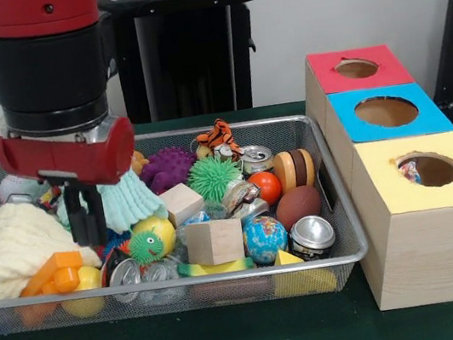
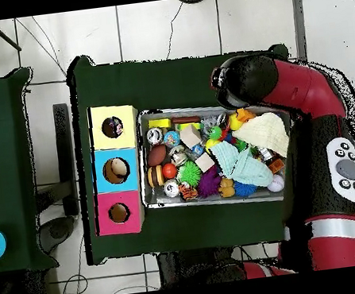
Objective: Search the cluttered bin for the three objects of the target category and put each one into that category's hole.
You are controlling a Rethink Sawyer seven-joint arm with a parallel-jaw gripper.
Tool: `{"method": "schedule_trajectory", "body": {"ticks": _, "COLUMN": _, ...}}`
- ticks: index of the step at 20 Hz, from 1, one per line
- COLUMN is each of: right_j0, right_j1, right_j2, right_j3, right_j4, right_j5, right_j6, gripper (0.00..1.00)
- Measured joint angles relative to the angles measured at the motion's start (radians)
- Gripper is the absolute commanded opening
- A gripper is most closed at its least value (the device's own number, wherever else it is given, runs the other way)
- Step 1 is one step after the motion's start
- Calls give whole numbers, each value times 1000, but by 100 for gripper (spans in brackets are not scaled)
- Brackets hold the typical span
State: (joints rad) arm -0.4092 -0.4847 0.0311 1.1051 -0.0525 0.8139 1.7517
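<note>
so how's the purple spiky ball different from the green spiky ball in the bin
The purple spiky ball is darker, with short blunt nubs; the green spiky ball is bright with thin hair-like spikes. The purple one lies further back by the bin's far wall and is partly hidden by the mint cloth; the green one sits nearer the middle, more exposed. Both are round, spiky and similar in size.

Red [image 1: 357, 68], blue [image 1: 386, 112] and yellow [image 1: 428, 171] box tops, a purple spiky ball [image 1: 167, 167], a green one [image 1: 214, 177] and a striped orange tiger [image 1: 219, 137] were seen.
</note>
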Motion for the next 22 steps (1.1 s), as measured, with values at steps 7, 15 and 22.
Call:
{"method": "schedule_trajectory", "body": {"ticks": 7, "right_j0": -38, "right_j1": -84, "right_j2": 1, "right_j3": 146, "right_j4": -7, "right_j5": 0, "right_j6": 0, "gripper": 0}}
{"method": "schedule_trajectory", "body": {"ticks": 15, "right_j0": -73, "right_j1": -145, "right_j2": 1, "right_j3": 235, "right_j4": -39, "right_j5": 0, "right_j6": 0, "gripper": 0}}
{"method": "schedule_trajectory", "body": {"ticks": 22, "right_j0": -74, "right_j1": -155, "right_j2": 7, "right_j3": 237, "right_j4": -53, "right_j5": 0, "right_j6": 0, "gripper": 0}}
